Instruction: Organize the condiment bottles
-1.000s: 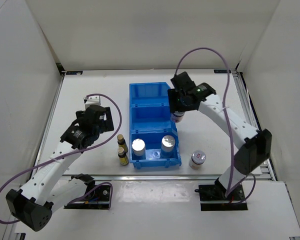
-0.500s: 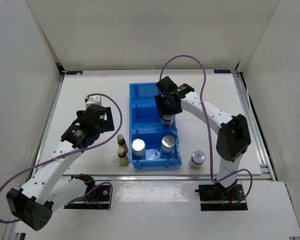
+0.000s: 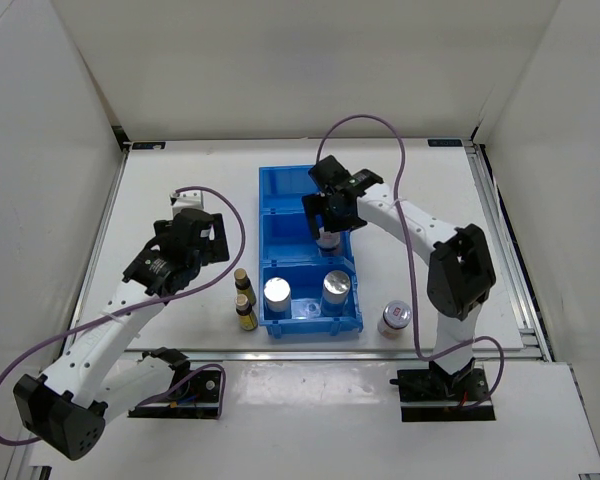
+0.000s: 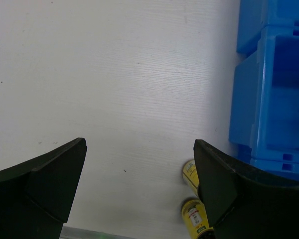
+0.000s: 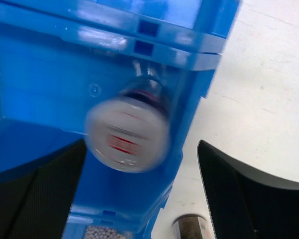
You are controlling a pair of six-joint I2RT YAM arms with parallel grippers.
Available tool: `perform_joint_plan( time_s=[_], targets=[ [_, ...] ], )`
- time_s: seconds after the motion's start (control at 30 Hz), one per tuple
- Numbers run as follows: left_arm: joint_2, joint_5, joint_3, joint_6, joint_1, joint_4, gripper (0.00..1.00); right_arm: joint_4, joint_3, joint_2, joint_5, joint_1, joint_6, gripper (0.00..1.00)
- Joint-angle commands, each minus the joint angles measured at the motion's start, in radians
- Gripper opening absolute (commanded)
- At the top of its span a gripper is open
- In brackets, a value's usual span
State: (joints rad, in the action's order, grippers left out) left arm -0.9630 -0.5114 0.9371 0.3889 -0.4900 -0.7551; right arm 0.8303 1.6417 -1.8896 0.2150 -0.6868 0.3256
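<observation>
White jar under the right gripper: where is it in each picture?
Top external: the jar is near the centre, at the middle compartment of the blue bin.
Left wrist: the jar is not in it; only the bin's side shows, at the right edge.
Right wrist: the jar is in the centre, blurred.
Shared landmark: the blue bin.

The overhead camera hangs high behind the near edge of the table [image 3: 180, 175], looking steeply down, with the blue bin [image 3: 263, 235] central. The left wrist camera looks down close at the tabletop left of the bin, sharing its left wall and two amber bottles [image 3: 246, 316]. The right wrist camera sits closer, over the bin's middle compartment.
</observation>
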Motion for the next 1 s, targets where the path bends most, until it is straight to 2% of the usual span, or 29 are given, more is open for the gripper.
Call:
perform_joint_plan(
  time_s=[0.0,0.07,0.2,0.4,0.7,0.87,0.97],
  targets=[
    [0.004,0.008,0.023,-0.007,0.007,0.016,0.99,0.004,0.03,0.119,0.107,0.003,-0.016,1.0],
    [0.004,0.017,0.023,-0.007,0.007,0.016,0.99,0.004,0.021,0.193,0.147,0.038,-0.007,1.0],
    [0.004,0.017,0.023,-0.007,0.007,0.016,0.99,0.004,-0.051,0.343,0.057,0.148,-0.007,1.0],
    [0.004,0.027,0.032,-0.007,0.007,0.016,0.99,0.022,-0.333,0.625,-0.087,0.266,0.041,1.0],
    [-0.005,0.036,0.032,-0.007,0.007,0.016,0.99,0.089,-0.649,0.921,-0.151,0.276,0.268,1.0],
    [-0.005,0.036,0.032,-0.007,0.007,0.016,0.99,0.132,-0.77,0.961,-0.163,0.276,0.393,1.0],
    [-0.005,0.036,0.032,-0.007,0.007,0.016,0.99,0.044,-0.856,0.982,-0.232,0.276,0.427,1.0]
  ],
)
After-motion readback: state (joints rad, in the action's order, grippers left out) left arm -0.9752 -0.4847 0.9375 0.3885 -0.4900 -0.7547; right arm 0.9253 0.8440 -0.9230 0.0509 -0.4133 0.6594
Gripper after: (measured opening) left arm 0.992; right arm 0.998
